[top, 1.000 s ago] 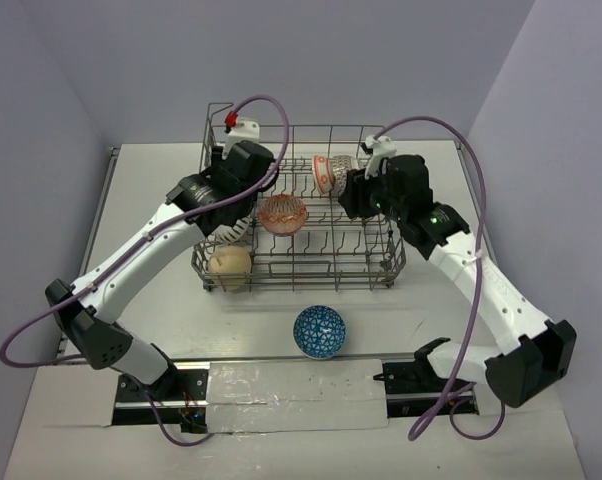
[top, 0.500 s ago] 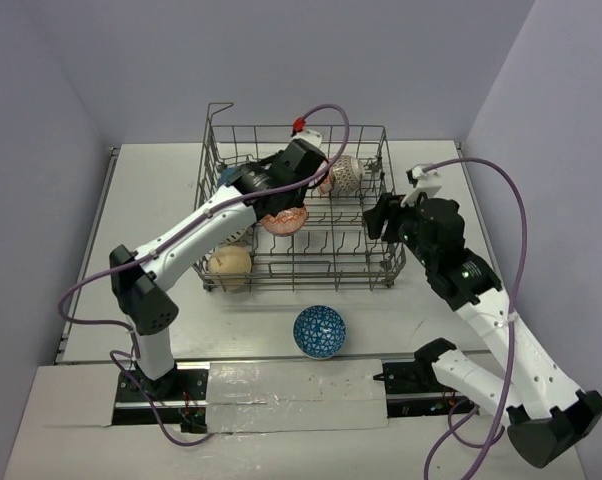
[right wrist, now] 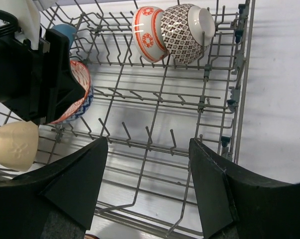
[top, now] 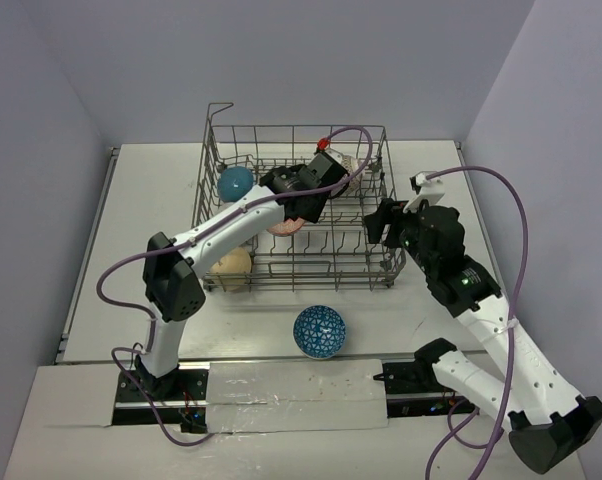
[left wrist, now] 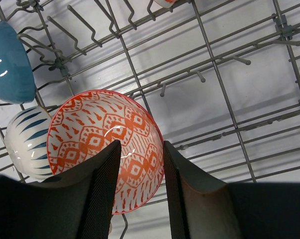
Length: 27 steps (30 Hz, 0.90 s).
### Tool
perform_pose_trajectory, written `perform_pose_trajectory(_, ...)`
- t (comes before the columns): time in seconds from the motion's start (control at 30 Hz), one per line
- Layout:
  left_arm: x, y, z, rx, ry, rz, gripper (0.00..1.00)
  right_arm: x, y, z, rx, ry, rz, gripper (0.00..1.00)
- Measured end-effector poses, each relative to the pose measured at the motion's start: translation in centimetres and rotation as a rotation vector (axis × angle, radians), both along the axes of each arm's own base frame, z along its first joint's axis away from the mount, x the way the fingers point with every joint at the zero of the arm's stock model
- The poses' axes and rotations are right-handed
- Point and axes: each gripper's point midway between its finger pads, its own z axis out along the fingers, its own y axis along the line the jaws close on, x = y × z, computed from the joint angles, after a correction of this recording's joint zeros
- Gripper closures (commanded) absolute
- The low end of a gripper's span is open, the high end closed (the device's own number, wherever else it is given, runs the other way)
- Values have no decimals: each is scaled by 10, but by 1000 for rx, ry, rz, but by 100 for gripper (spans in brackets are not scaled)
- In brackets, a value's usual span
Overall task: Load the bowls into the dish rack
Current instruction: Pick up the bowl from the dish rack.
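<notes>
The grey wire dish rack (top: 297, 283) stands mid-table. It holds a plain blue bowl (top: 234, 183), a cream bowl (top: 229, 268), an orange patterned bowl (left wrist: 105, 139), a white bowl with blue stripes (left wrist: 28, 142), and at the back an orange-and-white bowl (right wrist: 147, 25) against a brown patterned bowl (right wrist: 182, 32). A blue patterned bowl (top: 319, 331) sits on the table in front of the rack. My left gripper (left wrist: 141, 144) hovers open and empty just above the orange bowl. My right gripper (right wrist: 147, 141) is wide open and empty over the rack's right side, about midway front to back.
The rack's upright tines (right wrist: 124, 132) and right wall (right wrist: 244, 74) lie close below and beside my right gripper. The left arm (top: 231, 215) stretches across the rack's left half. A raised handle (top: 218, 108) stands at the rack's back left corner.
My left gripper moved right from the rack's back left to above the orange bowl, uncovering the blue bowl. My right gripper drew back from the bowls at the back to the rack's right edge.
</notes>
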Motion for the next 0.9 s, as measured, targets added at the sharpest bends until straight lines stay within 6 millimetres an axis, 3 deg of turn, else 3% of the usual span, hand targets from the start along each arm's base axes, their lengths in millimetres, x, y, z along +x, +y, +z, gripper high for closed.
perform_pose_trajectory(0.27, -3, -8, -12, 18, 25, -7, 56, 0, 0, 3, 12, -12, -1, 24)
perform_pose_trajectory(0.53, -6, -8, -35, 64, 68, 5, 57, -7, -5, 20, 39, -68, -10, 23)
perform_pose_trajectory(0.9, -8, -3, -34, 90, 62, 23, 61, -8, -1, 14, 39, -53, 13, 23)
